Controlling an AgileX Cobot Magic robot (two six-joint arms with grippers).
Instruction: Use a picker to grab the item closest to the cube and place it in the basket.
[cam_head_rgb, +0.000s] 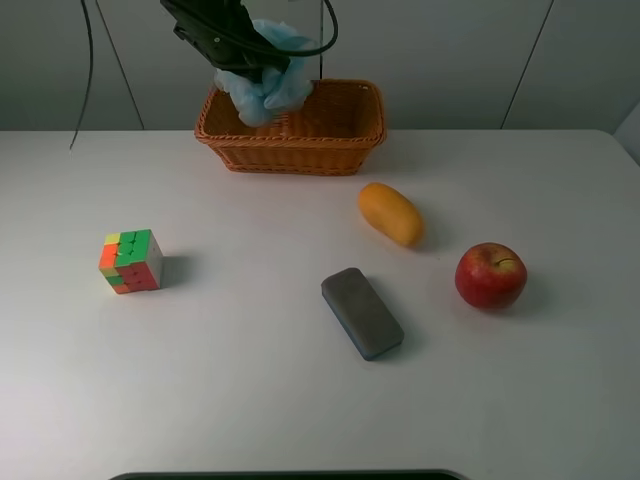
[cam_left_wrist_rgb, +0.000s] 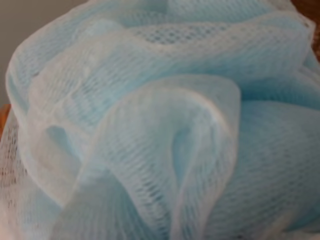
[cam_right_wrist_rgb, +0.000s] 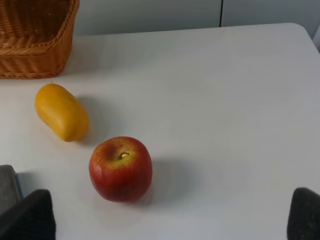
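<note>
Currently the left gripper (cam_head_rgb: 262, 68) hangs over the wicker basket (cam_head_rgb: 300, 160) at the far edge of the white surface (cam_head_rgb: 250, 400), its jaws clamped on a pale blue mesh bath puff (cam_head_rgb: 272, 98). The puff bulges out around the dark jaws, with its lower part dipping below the basket's rim on the basket's left side; whether it touches the basket floor cannot be told. In the left wrist view the puff (cam_left_wrist_rgb: 160, 120) fills nearly the whole picture, so the jaws themselves are hidden in the netting.

The multicoloured cube (cam_head_rgb: 131, 261) sits alone on the left part of the surface, well apart from everything else. To the right of the middle lies a grey block with a blue underside (cam_head_rgb: 362, 312), set at a slant. Beyond it, nearer the basket, lies a yellow-orange oval fruit (cam_head_rgb: 391, 213), and a red apple (cam_head_rgb: 490, 275) stands upright to the right of the block.

The right gripper (cam_right_wrist_rgb: 166, 215) does not show in the high view. Its wrist view has its two dark fingertips (cam_right_wrist_rgb: 27, 215) at the picture's corners, jaws wide apart and holding nothing, above the surface near the apple (cam_right_wrist_rgb: 120, 169). The oval fruit (cam_right_wrist_rgb: 61, 112), a corner of the basket (cam_right_wrist_rgb: 35, 45) and an edge of the grey block (cam_right_wrist_rgb: 7, 182) also appear there.
</note>
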